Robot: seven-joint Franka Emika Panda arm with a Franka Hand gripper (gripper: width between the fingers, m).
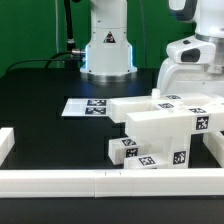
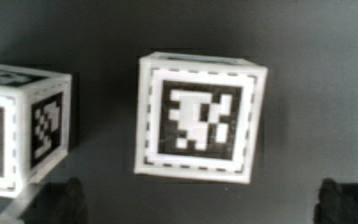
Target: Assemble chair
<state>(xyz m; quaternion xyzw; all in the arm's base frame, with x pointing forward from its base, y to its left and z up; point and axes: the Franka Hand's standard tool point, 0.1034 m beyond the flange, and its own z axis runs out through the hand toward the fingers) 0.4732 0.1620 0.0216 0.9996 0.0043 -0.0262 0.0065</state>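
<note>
– Chair parts (image 1: pixel 160 130) first: where did we find them?
– Bunched as white tagged blocks on the black tabletop (image 1: pixel 40 100), toward the exterior view's right, under the arm. We could not tell whether any two were joined.
– How far along did we judge the job?
– We could not say, since we could not make out whether any of the joining was done.
– And round the heap?
– We saw the long border rail (image 1: pixel 60 180) along the near edge, and the marker board (image 1: pixel 85 106) lying flat, apart from the parts on the exterior view's left.
– From the wrist?
– We looked down on one tagged piece (image 2: pixel 201 118), a second piece (image 2: pixel 19 125) beside it, a dark gap between them.
– And the tool (image 2: pixel 208 200)?
– We saw it spread wide and empty, its dark fingertips (image 2: pixel 60 195) either side of that first piece, touching nothing. We took it for lining up a pick.
</note>
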